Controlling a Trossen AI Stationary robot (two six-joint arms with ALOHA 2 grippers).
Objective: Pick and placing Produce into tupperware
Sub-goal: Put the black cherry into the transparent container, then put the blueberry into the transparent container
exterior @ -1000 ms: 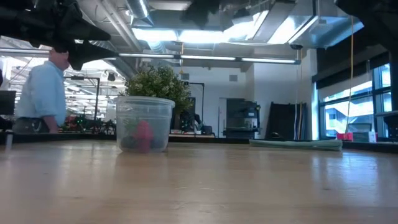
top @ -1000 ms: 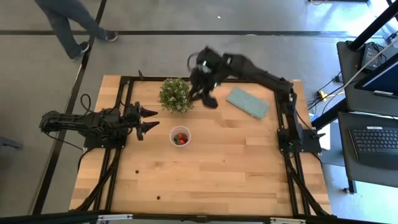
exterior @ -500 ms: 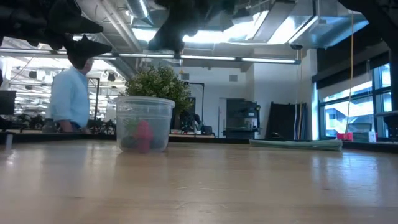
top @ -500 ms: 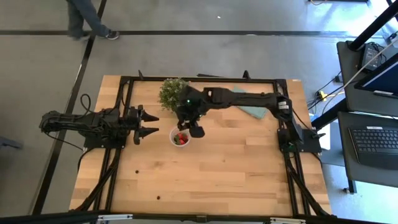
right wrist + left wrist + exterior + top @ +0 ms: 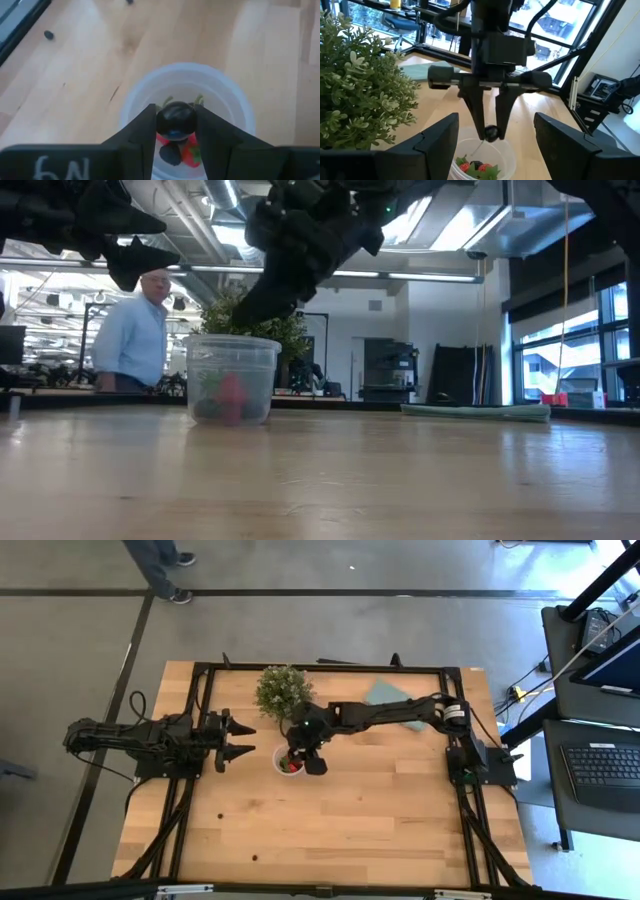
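One dark berry (image 5: pixel 176 120) sits pinched between the right end effector's (image 5: pixel 491 134) fingers, directly above the tupperware (image 5: pixel 288 759) at the middle of the high view. Inside it lie red strawberries (image 5: pixel 189 154) and another dark berry (image 5: pixel 170 155). Just beyond stands the potted plant (image 5: pixel 281 691). At middle left, the left end effector (image 5: pixel 240 739) waits, spread wide, near the cup on the surface (image 5: pixel 380 810).

Bright, even light on the wooden table (image 5: pixel 350 810) in the high view, with soft, faint shadows. In the low view, ceiling lights (image 5: pixel 300 235) and windows (image 5: pixel 560 340) glare, leaving the arms as dark silhouettes. The right wrist view is soft, its near fingers (image 5: pixel 137 137) blurred.
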